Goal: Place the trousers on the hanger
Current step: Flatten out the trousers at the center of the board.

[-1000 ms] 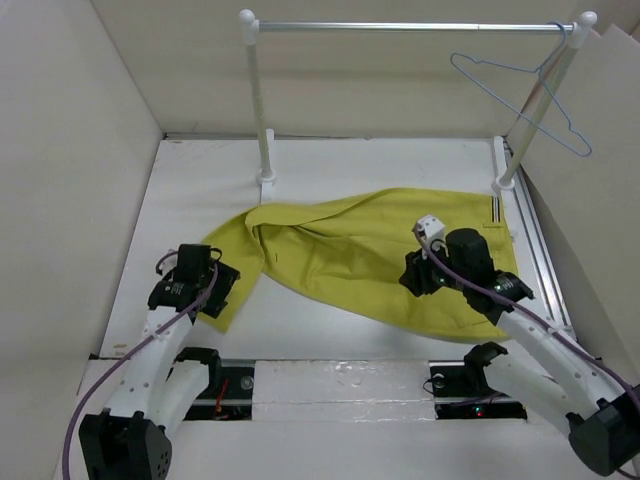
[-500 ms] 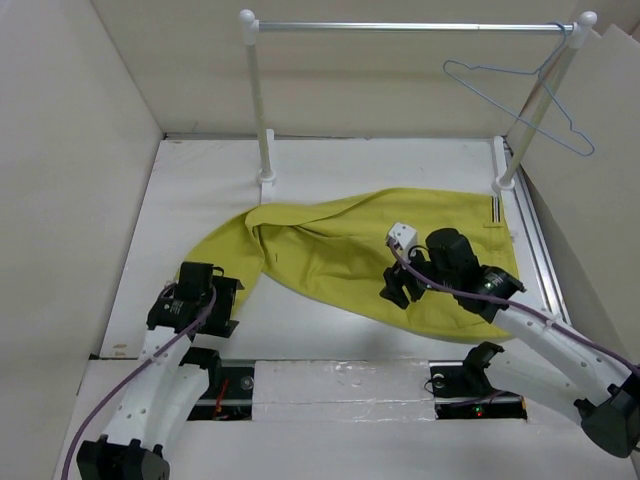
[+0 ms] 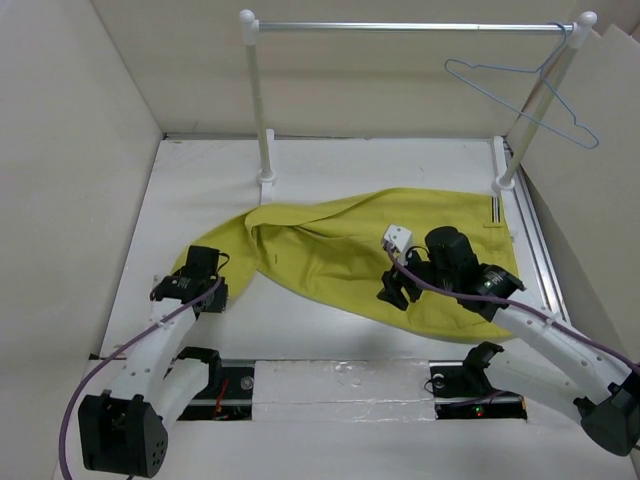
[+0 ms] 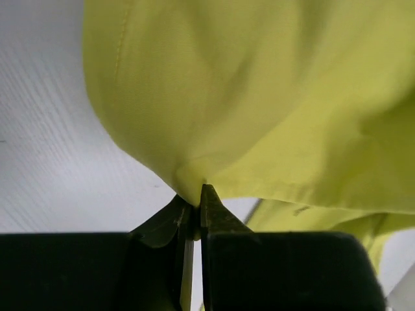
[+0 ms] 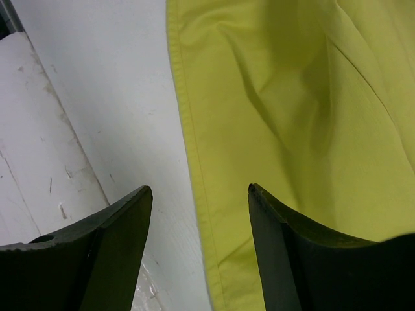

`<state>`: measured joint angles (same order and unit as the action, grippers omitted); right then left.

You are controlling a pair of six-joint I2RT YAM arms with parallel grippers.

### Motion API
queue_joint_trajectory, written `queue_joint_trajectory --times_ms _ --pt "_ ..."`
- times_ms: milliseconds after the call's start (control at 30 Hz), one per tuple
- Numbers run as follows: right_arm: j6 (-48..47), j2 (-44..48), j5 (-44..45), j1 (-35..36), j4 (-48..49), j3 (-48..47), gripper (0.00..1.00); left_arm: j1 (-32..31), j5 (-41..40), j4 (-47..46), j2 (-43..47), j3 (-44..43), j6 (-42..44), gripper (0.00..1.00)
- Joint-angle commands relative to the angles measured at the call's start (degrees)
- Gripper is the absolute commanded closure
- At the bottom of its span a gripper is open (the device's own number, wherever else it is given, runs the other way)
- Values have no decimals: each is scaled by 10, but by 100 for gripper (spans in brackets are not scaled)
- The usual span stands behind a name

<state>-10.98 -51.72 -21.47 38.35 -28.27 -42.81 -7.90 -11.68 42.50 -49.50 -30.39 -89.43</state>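
The fingers (image 4: 217, 220) of my left gripper (image 4: 194, 194) are pressed together on a small peak of yellow cloth at the leg end of the trousers (image 3: 340, 245) — a pinch at the very tips, with little fabric between them. That is my first worry: if I lift or pull from here, the weight of the long garment could draw that peak straight out. The trousers lie spread across the table (image 3: 210, 190), leg end at the near left, striped waistband (image 3: 497, 210) at the far right by the foot of the rail (image 3: 400, 27). My right gripper (image 5: 200, 194) hangs over their near edge with its fingers apart, one above bare table and one above cloth, holding nothing. If it closes as it stands, I judge it will catch only air, well above the cloth. The hanger (image 3: 525, 95) hangs from the rail's far right end, well apart from both grippers — thin wire, free to swing, so a dragged or bunched trouser leg could knock it askew or off the bar.
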Motion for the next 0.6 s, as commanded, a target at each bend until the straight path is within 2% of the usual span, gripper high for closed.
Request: queue_joint_trajectory --times_ms 0,133,267,300,333,467,500,533,567 --pt "-11 -5 -15 6 30 -6 34 -1 -82 38 23 -76 18 100" --pt "-18 -59 -34 16 59 -13 32 -1 -128 47 23 -163 81 100" --pt "-46 -157 -16 54 73 -70 32 -1 -171 29 -35 -316 164 100" --pt "-47 -175 -11 63 76 -82 34 -1 -183 21 -81 -346 215 100" --pt "-50 -193 -5 79 90 -90 36 25 -191 -2 -109 -377 245 100" --pt "-39 -275 15 116 120 -134 59 78 -190 -85 -277 -545 395 100" --pt "-35 -303 26 123 121 -152 59 89 -185 -86 -364 -579 413 100" --pt "-28 -316 32 131 122 -160 59 103 -159 -66 -414 -617 451 85" --pt "-24 -326 40 146 122 -167 52 122 -155 -22 -505 -710 447 73"
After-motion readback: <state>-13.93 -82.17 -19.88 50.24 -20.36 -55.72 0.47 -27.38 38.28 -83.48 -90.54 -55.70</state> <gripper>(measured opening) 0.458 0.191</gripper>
